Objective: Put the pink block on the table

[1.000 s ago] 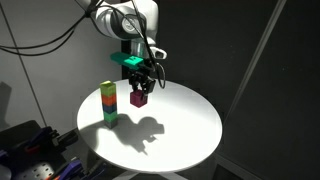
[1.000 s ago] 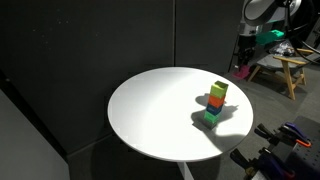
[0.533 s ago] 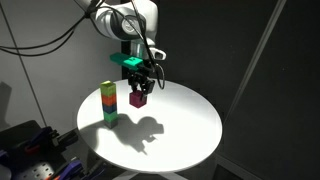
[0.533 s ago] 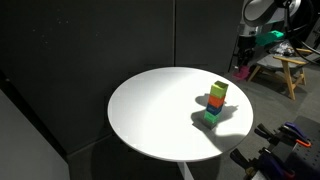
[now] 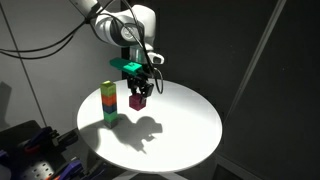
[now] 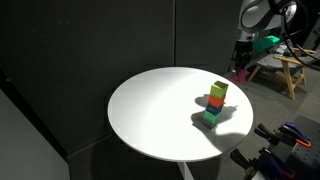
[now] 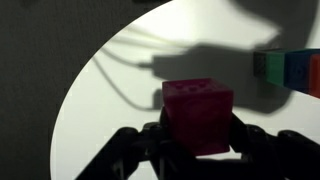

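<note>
My gripper [image 5: 138,92] is shut on the pink block [image 5: 137,100] and holds it in the air above the far side of the round white table [image 5: 190,135]. In the wrist view the pink block [image 7: 198,113] sits clamped between the two dark fingers [image 7: 198,140], with the table [image 7: 110,110] below. In an exterior view the gripper [image 6: 240,66] and the block [image 6: 241,72] show at the table's [image 6: 150,110] right edge. A stack of yellow, orange and green cubes [image 5: 108,103] stands to the left of the gripper, also in an exterior view [image 6: 215,103].
A wooden chair [image 6: 282,72] stands behind the table. Clamps lie on a black bench top beside the table. The stack's edge shows at the right of the wrist view [image 7: 290,68]. Dark curtains surround the scene.
The arm has shifted slightly, with the pink block still held; the block is about where it was. The stack has not moved.
</note>
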Robot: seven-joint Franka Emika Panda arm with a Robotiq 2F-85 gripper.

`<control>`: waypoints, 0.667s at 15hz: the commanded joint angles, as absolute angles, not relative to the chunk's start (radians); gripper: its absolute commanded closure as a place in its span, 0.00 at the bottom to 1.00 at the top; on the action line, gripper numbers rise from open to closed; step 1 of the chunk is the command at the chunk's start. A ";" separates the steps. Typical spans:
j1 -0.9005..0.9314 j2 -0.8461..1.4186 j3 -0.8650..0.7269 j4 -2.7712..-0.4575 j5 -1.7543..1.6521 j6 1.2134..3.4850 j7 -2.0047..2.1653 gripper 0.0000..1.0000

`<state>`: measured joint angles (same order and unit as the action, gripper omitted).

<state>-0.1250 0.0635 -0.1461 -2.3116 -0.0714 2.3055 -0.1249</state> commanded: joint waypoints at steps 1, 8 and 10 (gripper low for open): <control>-0.133 0.076 -0.142 -2.324 -0.071 2.350 -0.151 0.72; -0.144 0.117 -0.144 -2.352 -0.065 2.419 -0.187 0.72; -0.148 0.128 -0.145 -2.358 -0.064 2.433 -0.198 0.72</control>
<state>-0.1318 0.1229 -0.1469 -2.3458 -0.0714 2.4044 -0.1594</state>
